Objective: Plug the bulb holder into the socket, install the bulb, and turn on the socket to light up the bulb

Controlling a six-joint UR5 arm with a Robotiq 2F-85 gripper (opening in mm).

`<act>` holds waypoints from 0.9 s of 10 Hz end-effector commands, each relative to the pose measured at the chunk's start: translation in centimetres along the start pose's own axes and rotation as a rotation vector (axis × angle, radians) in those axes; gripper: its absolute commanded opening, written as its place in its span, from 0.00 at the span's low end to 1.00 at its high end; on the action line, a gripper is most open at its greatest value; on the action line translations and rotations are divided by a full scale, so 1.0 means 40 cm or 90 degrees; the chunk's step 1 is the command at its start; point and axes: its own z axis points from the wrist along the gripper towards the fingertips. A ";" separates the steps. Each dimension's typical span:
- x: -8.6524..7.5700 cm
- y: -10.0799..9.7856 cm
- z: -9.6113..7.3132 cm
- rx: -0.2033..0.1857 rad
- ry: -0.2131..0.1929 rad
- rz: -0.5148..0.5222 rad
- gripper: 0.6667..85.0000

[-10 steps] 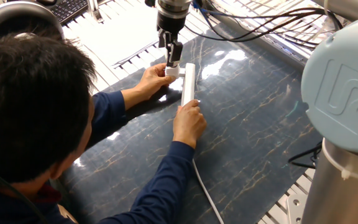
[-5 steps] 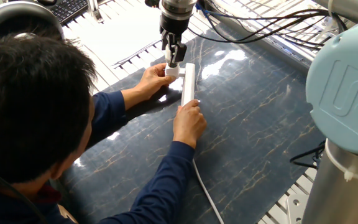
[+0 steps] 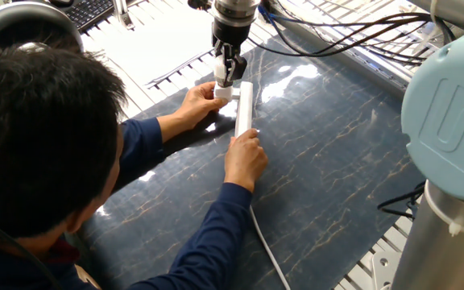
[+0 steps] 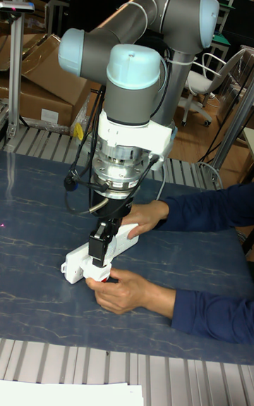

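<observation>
nearest in the fixed view is a person leaning over the near-left edge of the worktop (image 3: 337,185), head and shoulders filling that corner. both arms reach inward. one hand (image 3: 245,159) presses on the near part of the socket (image 3: 244,105), a long white power strip lying on the dark marbled surface toward the far edge. its cord (image 3: 268,250) trails back to the near edge. that hand seems placed to pin the strip flat, so it cannot slide or tip under a downward push.

the other hand (image 3: 198,103) holds, at the far end of the strip, a small white piece (image 3: 225,92) that sits against the strip's side. that piece is probably the bulb holder, though it is too small to be sure, and the hand likely keeps it lined up with the outlet holes.

directly above it, the end effector (image 3: 227,74) points straight down with its fingers around a white bulb on top of that white piece. whether they truly clamp it cannot be told. in the tall fixed view the fingers (image 4: 99,242) come down between the person's two hands, onto the strip's end. nothing is lit. the plugging-in step looks to be under way.
</observation>
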 end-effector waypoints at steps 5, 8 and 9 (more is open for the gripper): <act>-0.001 0.005 0.002 -0.005 0.006 0.108 0.00; 0.009 0.046 0.004 -0.037 0.026 0.331 0.00; 0.012 0.061 0.006 -0.046 0.039 0.407 0.00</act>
